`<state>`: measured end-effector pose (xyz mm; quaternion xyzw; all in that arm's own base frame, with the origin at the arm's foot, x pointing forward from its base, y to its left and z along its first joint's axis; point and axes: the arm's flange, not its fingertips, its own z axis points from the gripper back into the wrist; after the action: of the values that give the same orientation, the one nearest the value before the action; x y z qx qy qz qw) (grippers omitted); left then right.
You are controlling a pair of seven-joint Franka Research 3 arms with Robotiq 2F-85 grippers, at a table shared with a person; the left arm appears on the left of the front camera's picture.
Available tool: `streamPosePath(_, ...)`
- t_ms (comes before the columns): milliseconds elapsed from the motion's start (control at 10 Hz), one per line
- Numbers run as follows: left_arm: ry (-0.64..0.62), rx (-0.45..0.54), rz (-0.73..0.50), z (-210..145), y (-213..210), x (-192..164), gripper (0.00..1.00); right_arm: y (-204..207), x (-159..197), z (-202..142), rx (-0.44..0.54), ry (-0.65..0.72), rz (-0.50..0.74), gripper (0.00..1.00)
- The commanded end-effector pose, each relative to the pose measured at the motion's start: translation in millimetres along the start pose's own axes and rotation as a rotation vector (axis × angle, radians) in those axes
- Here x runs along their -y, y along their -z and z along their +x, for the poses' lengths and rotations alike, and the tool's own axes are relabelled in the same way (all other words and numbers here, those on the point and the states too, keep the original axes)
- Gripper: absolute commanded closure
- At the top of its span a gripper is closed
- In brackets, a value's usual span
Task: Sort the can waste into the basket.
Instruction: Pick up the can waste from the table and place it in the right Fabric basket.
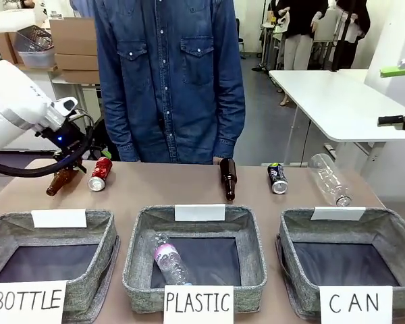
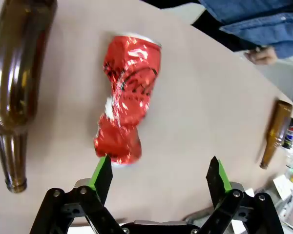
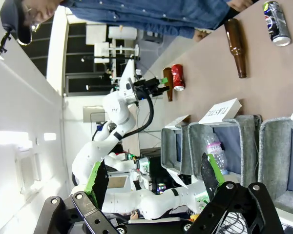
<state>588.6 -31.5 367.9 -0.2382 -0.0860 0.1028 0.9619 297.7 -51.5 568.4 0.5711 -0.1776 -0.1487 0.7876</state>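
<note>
A dented red can (image 1: pixel 100 173) lies at the far left of the table beside a brown bottle (image 1: pixel 59 181). In the left wrist view the red can (image 2: pixel 127 97) lies just ahead of my left gripper (image 2: pixel 158 178), which is open and hangs over it without touching. A black can (image 1: pixel 277 178) with blue-white markings lies right of centre, past the grey basket (image 1: pixel 391 226) signed "CAN". My right gripper (image 1: pixel 393 96) is open and empty, high above the table's right edge. The right wrist view shows the black can (image 3: pixel 276 22) far off.
A second brown bottle (image 1: pixel 227 178) lies mid-table and a clear plastic bottle (image 1: pixel 329 179) at the right. The "PLASTIC" basket (image 1: pixel 138 236) holds one plastic bottle; the "BOTTLE" basket (image 1: pixel 106 233) is at the left. A person in a denim shirt (image 1: pixel 169 74) stands at the far edge.
</note>
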Motion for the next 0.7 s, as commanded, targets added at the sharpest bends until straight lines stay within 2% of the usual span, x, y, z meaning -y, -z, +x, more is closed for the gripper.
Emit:
streamPosePath(0, 0.03, 0.005, 0.101, 16.3, 6.5, 6.4, 0.0, 3.7, -1.6, 2.2, 0.004, -0.019, 0.023, 0.0)
streamPosePath(600, 0.16, 0.011, 0.239, 15.9, 64.9, 6.4, 0.0, 3.7, -1.6, 2.2, 0.004, -0.019, 0.023, 0.0)
